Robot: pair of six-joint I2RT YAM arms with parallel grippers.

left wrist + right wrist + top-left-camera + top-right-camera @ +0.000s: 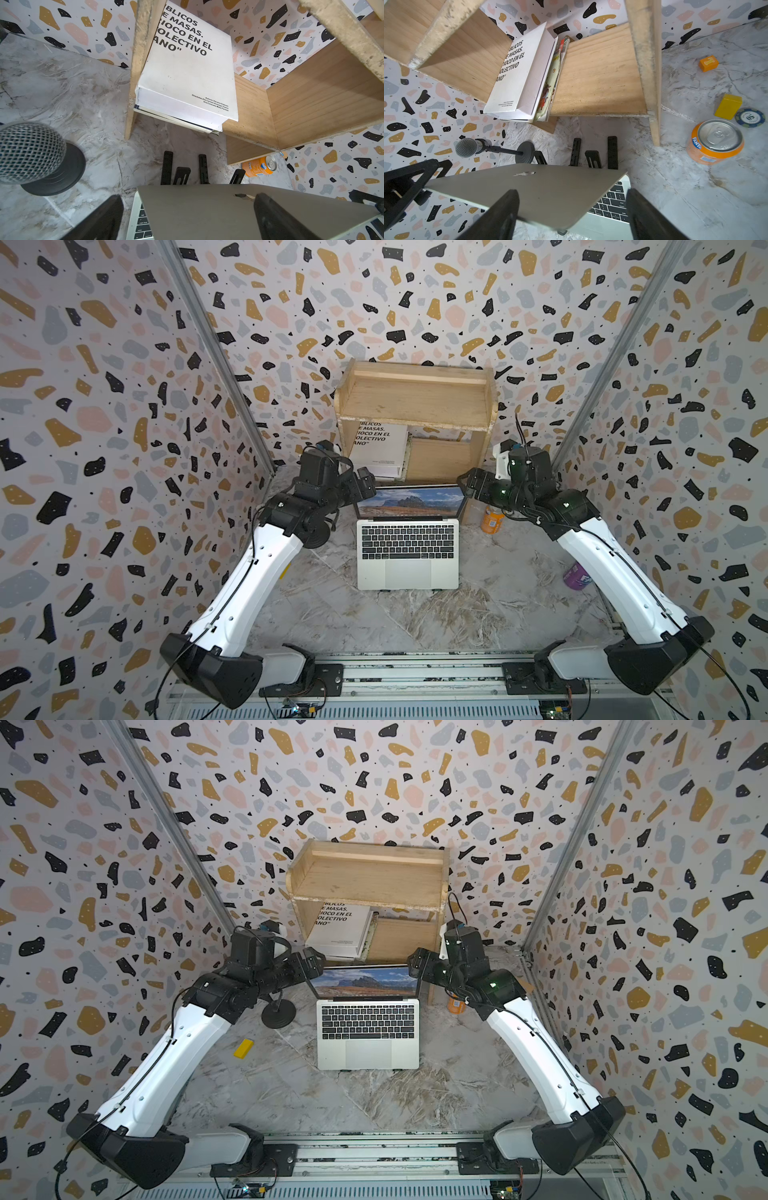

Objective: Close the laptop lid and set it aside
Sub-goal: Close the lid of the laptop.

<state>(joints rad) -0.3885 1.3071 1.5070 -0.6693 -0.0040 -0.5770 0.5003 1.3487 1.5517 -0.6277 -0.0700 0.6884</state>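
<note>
The silver-grey laptop [407, 568] [368, 1052] stands open at the table's middle, raised on a black folding stand [182, 170] [591, 154]. Its lid [410, 502] [365, 982] is upright and leans back a little, the screen showing a mountain picture. My left gripper [365, 485] [311, 965] is open behind the lid's upper left corner, and my right gripper [467, 485] [415, 965] is open behind the upper right corner. In each wrist view the lid's grey back [197, 209] [550, 187] lies between spread fingers [270, 216] [506, 209]. I cannot tell whether they touch it.
A wooden shelf [415, 402] with a white book [380, 448] stands close behind the laptop. To its left a microphone [27, 153] rises from a round base [278, 1013]. A Fanta can [491, 520], purple can [575, 574], yellow block [243, 1048], orange block [708, 63] and poker chip [750, 117] lie around.
</note>
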